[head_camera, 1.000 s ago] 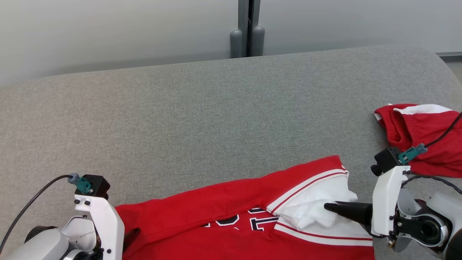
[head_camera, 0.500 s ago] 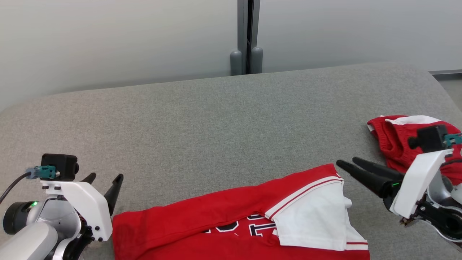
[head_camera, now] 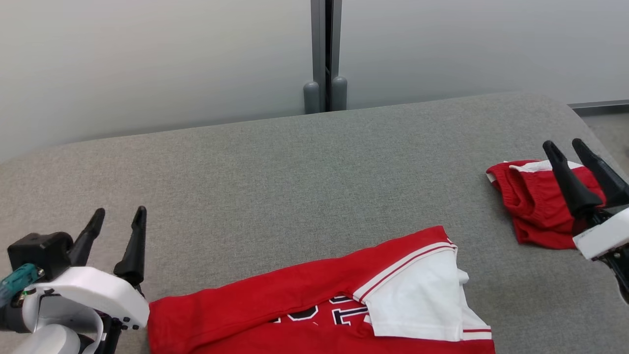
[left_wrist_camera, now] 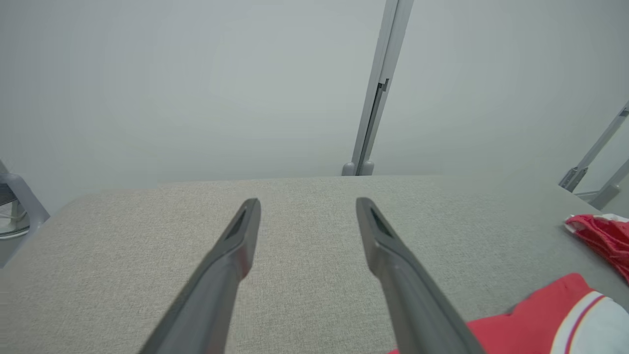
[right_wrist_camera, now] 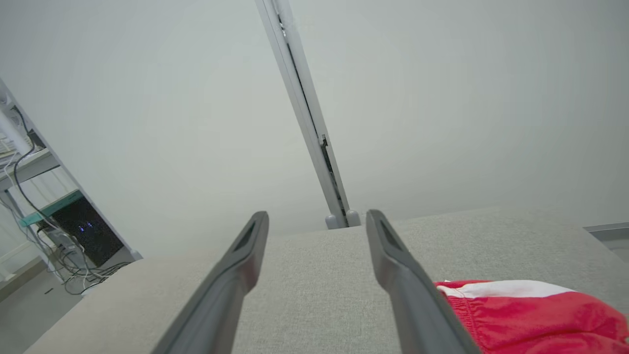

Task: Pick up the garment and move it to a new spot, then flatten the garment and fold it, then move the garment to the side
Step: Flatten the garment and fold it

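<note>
Both the left gripper (head_camera: 120,211) and right gripper (head_camera: 562,144) hovered empty, fingers spread, clear of the red jersey (head_camera: 304,290), which lay partly folded at the near edge of the grey table (head_camera: 295,172), probably pausing between folds.

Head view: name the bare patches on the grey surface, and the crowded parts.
Free: the wide middle and back of the grey surface, from the left gripper to the red shorts, beyond the jersey; also the gap between jersey and shorts. Crowded: the near edge and the right end by the right gripper.
</note>
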{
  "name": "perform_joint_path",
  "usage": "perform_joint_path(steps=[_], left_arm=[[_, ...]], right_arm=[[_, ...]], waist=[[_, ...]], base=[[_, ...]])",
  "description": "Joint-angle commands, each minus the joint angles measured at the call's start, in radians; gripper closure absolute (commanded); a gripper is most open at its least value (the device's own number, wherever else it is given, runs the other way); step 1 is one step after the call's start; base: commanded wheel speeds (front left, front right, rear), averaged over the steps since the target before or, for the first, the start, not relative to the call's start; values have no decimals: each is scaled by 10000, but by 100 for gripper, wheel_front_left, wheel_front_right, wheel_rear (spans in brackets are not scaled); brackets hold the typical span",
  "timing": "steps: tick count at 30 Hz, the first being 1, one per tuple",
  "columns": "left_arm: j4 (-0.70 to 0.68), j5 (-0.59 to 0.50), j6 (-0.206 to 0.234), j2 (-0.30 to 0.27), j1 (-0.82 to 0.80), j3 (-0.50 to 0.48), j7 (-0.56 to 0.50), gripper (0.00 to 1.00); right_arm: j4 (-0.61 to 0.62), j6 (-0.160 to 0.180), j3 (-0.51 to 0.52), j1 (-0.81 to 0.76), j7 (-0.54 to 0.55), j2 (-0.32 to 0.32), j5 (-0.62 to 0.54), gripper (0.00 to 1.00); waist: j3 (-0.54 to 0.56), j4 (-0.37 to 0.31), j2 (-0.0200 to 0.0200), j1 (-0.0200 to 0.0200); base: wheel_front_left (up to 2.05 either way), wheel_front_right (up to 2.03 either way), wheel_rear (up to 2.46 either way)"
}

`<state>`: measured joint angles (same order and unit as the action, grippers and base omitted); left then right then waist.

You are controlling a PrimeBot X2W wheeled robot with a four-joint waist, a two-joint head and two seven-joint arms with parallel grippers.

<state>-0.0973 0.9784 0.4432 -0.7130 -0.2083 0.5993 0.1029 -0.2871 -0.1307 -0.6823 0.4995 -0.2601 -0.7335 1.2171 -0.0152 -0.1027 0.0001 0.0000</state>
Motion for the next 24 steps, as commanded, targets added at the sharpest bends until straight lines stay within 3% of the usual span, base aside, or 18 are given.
perform_joint_path(steps=[1, 6, 10, 15, 24], left_arm=[[34, -149, 95, -14, 120, -109, 270, 0], [337, -393, 274, 268, 446, -384, 1157, 0], [494, -596, 128, 678, 772, -710, 1521, 0], [591, -1271, -169, 1427, 1287, -1371, 1621, 0], [901, -2930, -1189, 2873, 2354, -2519, 1624, 0]], right_arm=[[25, -3, 493, -410, -54, 304, -515, 0], [662, -3, 3280, -2079, -58, 2012, -3127, 0], [1436, -3, 4678, -3461, -55, 3267, -4563, 0], [2199, -3, 5564, -4540, 481, 4274, -5750, 0], [2514, -3, 5751, -5421, 1533, 4664, -6936, 0]], waist=[[5, -14, -1, 0], [41, 43, -1, 0], [42, 238, -1, 0], [37, 507, -1, 0], [116, 778, -1, 0]], base=[[0, 0, 0], [0, 0, 0], [0, 0, 0], [0, 0, 0], [0, 0, 0]])
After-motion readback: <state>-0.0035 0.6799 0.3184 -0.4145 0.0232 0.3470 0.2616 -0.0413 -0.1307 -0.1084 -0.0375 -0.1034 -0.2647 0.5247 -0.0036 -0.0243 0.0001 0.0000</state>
